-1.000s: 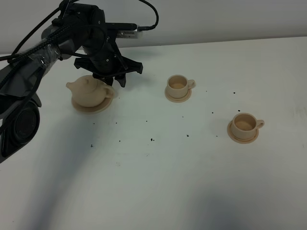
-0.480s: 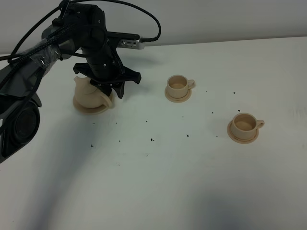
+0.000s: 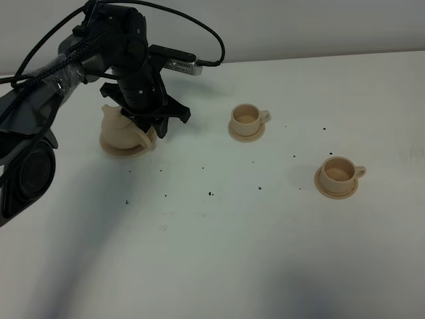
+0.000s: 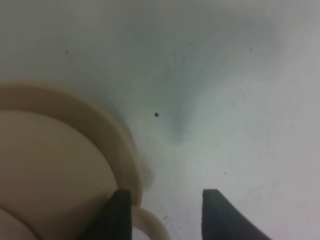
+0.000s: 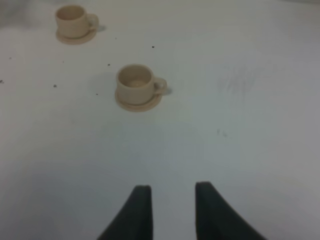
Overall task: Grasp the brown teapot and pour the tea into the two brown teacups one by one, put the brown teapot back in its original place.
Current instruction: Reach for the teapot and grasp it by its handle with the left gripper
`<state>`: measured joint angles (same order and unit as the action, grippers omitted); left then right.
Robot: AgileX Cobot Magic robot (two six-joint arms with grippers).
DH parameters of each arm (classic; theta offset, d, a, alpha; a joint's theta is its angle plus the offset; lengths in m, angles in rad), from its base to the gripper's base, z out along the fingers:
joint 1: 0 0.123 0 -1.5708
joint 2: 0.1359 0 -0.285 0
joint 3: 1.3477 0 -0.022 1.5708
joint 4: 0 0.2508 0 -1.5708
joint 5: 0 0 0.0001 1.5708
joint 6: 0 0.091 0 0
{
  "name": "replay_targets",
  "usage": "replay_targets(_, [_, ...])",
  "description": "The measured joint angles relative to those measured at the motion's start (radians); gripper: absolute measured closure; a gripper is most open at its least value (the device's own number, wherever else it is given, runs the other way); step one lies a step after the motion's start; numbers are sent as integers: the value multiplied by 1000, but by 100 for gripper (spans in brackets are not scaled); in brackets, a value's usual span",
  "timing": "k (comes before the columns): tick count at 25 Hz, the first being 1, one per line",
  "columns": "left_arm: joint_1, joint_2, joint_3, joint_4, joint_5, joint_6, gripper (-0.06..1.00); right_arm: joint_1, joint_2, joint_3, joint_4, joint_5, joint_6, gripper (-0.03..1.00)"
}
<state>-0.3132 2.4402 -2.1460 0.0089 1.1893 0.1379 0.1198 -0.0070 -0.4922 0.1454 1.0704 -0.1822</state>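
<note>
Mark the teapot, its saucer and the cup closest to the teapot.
brown teapot (image 3: 120, 129): exterior high view, on its body below the spout.
teapot saucer (image 3: 123, 154): exterior high view, on the front rim.
teacup nearest the teapot (image 3: 246, 118): exterior high view, on the cup's mouth.

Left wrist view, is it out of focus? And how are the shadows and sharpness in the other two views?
Left wrist: the teapot looms close and blurred, with a grey shadow on the table beyond it. Exterior high: fairly sharp, no glare, and the left arm casts a broad soft shadow over the table's near left. Right wrist: mildly soft, near cup and far cup readable, right gripper dark and fuzzy-edged.
</note>
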Motion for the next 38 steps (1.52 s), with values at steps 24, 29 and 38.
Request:
replay_targets(24, [1, 0, 1, -95, 1, 24, 56, 0, 0, 0, 0, 0, 0, 72])
replay_targets(29, [1, 0, 1, -90, 1, 23, 56, 0, 0, 0, 0, 0, 0, 72])
replay_targets(38, [1, -3, 23, -90, 1, 31, 56, 0, 0, 0, 0, 0, 0, 72])
